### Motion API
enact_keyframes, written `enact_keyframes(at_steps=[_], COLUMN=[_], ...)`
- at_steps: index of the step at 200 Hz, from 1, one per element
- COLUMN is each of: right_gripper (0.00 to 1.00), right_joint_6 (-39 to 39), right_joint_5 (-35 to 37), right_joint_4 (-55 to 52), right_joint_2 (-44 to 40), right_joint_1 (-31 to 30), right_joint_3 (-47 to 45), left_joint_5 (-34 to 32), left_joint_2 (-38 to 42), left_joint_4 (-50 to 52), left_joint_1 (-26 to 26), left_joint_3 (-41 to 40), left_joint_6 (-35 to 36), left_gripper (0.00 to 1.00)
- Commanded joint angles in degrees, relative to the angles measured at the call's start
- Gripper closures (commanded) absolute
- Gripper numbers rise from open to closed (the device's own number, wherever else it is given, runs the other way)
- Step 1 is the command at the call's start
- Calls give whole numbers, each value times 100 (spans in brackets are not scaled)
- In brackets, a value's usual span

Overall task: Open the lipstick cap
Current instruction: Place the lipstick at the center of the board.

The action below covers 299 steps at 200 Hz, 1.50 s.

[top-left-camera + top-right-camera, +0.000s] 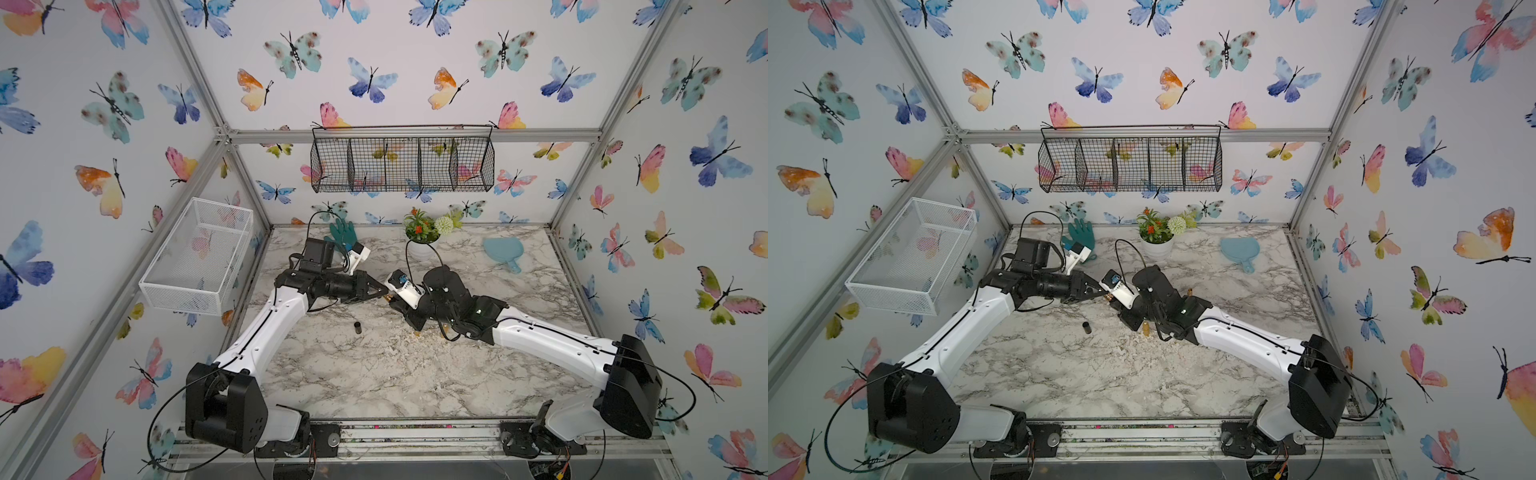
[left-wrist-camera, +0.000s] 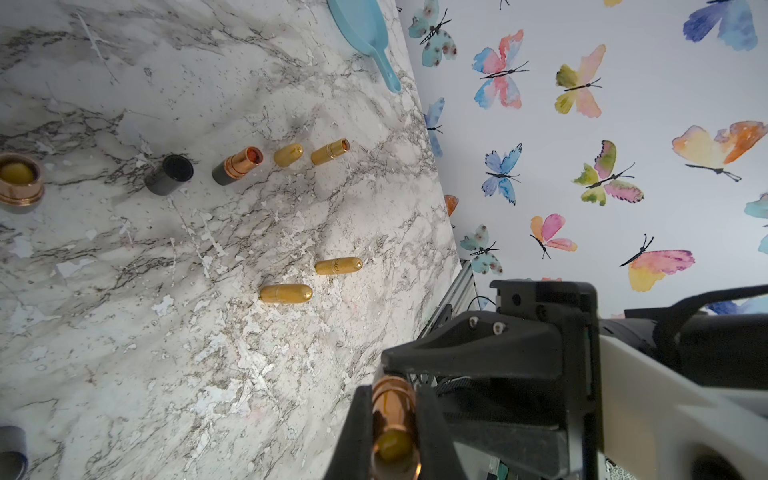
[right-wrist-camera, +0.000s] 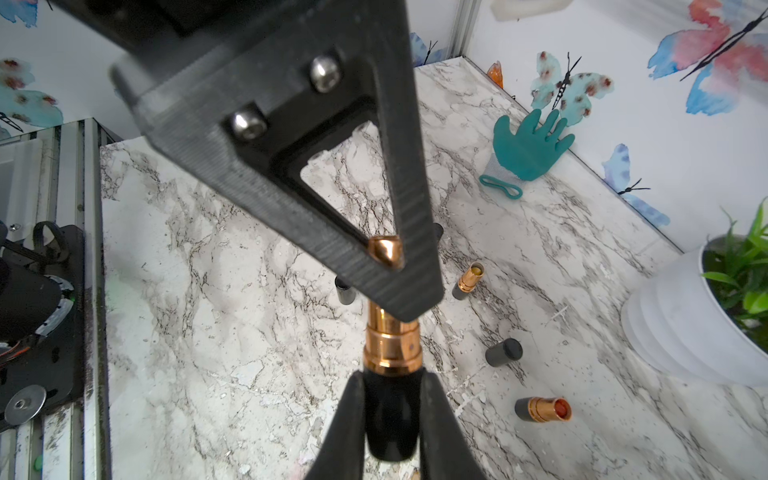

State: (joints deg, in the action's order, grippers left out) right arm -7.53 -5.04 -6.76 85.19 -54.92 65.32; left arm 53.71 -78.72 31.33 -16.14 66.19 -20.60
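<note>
lipstick (image 3: 390, 349) pinched midair between both end effectors (image 2: 394, 424) (image 3: 390, 419).

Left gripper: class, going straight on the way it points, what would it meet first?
Probably the right gripper, shut on the black base of the copper-and-black lipstick tube that the left gripper clamps; depth unclear.

You are working inside a booth of white walls (image 1: 415, 75) printed with watercolour butterflies and braced by a grey aluminium frame (image 1: 270, 136). Under the jaws lies a white, grey-veined marble-pattern tabletop (image 1: 374, 374), its surface flaked in patches. Beyond the jaws, high on the back wall, hangs a divided black wire basket (image 1: 402, 166). Well off to the left of the jaws, a white mesh basket (image 1: 195, 257) is fixed to the side wall. The light is soft and even.
</note>
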Motion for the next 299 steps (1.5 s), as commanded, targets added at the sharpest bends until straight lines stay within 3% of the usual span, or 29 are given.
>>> enact_keyframes(at_steps=[1,14,36,66,85,127,179,299], right_gripper=[68,60,55,52,51,51,51,51], right_joint_6=[65,67,59,28,23,63,67,58], right_joint_5=[315,413,640,1100,1237,1570,1689,1752], right_joint_4=[-21,-102,-141,-92,-49,-37,-94,-170], right_joint_2=[116,130,7,-385,-607,-783,-728,-679], right_joint_1=[-46,-46,-46,-46,-46,-46,-45,-46], right_joint_3=[199,235,177,-20,-147,-254,-222,-252], left_joint_5=[78,-18,-435,-2346,-3610,-5042,-5684,-6229], left_joint_2=[31,58,111,307,407,369,-59,-857], left_joint_4=[-31,-39,-42,-31,-131,-790,-1383,-1400], left_joint_1=[-4,-4,-3,-54,-413,-1281,-1733,-2096], left_joint_3=[27,58,91,28,-139,-926,-1634,-1614], left_joint_6=[84,57,22,-10,126,245,214,-28], left_gripper=[91,91,92,91,91,87,86,86])
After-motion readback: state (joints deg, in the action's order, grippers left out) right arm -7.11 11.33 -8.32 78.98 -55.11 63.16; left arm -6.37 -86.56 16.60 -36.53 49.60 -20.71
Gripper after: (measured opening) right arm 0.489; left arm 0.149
